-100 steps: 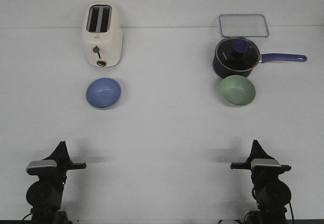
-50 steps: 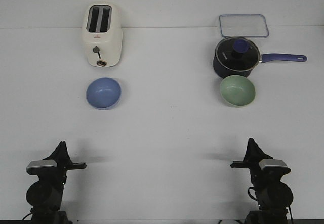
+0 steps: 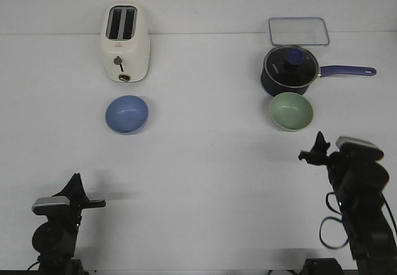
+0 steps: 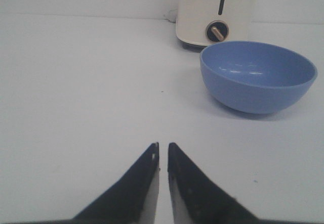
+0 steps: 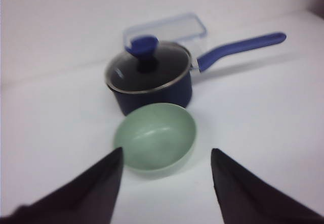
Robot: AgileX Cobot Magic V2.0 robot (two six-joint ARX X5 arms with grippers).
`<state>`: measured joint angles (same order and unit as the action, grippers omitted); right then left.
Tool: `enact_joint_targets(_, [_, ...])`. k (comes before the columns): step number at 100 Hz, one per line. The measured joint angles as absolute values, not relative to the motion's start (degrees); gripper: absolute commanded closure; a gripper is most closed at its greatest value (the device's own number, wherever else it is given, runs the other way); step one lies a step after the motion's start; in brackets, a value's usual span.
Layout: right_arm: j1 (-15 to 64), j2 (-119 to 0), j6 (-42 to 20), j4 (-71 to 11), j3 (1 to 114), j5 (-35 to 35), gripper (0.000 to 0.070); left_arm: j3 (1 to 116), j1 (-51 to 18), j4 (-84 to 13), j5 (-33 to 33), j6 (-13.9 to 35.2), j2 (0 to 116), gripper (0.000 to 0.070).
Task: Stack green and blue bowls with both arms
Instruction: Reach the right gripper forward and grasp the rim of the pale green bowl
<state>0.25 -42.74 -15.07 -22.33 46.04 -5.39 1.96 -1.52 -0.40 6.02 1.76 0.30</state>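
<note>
Table point(image 3: 205, 182): white, plain
On it: toaster point(image 3: 124, 42), blue bowl point(image 3: 127, 114), saucepan point(image 3: 289, 71), green bowl point(image 3: 291, 111), clear container point(image 3: 298, 30)

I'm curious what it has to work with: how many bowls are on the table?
2. The blue bowl sits in front of the toaster; the green bowl sits in front of the lidded saucepan.

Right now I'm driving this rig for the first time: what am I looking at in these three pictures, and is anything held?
Two black robot arms work a white table. The front view looks forward over it; the other two come from wrist cameras. Left side: toaster and blue bowl. Right side: lidded saucepan, clear container and green bowl. The left gripper is shut and empty, short of the blue bowl. The right gripper is open, facing the green bowl. Nothing is held.
</note>
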Motion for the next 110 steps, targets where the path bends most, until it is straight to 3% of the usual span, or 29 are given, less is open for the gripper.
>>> enact_joint_targets(13, [-1.6,-58.6,-12.6,-21.6,53.4,-7.4,0.0301,2.0,-1.5,-0.4,6.0,1.8,0.3,0.0687])
enact_joint_targets(37, [-6.0,-83.4,-11.8,-21.9,65.6,-1.8,0.0301,2.0,-1.5,-0.4,6.0,1.8,0.3,0.0686])
enact_joint_targets(69, [-7.2,-99.1,-12.7,-18.5,68.6,1.6,0.0308,2.0,-1.5,-0.4,6.0,1.8,0.3,0.0687])
enact_joint_targets(74, [-7.2,-99.8,-12.9,-17.9,68.6,1.6,0.0371,2.0,-1.5,-0.4,6.0,1.8,0.3,0.0687])
enact_joint_targets(82, [-7.3,-100.4,-13.1,-17.6,68.6,1.6,0.0585,2.0,-1.5,-0.4,6.0,1.8,0.3,0.0687])
enact_joint_targets(89, [-7.3,-100.6,-13.3,-17.5,68.7,1.6,0.0699,2.0,-1.5,-0.4,6.0,1.8,0.3,0.0687])
enact_joint_targets(110, [-7.5,-99.9,-13.5,-18.7,68.9,2.2,0.07,2.0,-1.5,-0.4,6.0,1.8,0.3,0.0687])
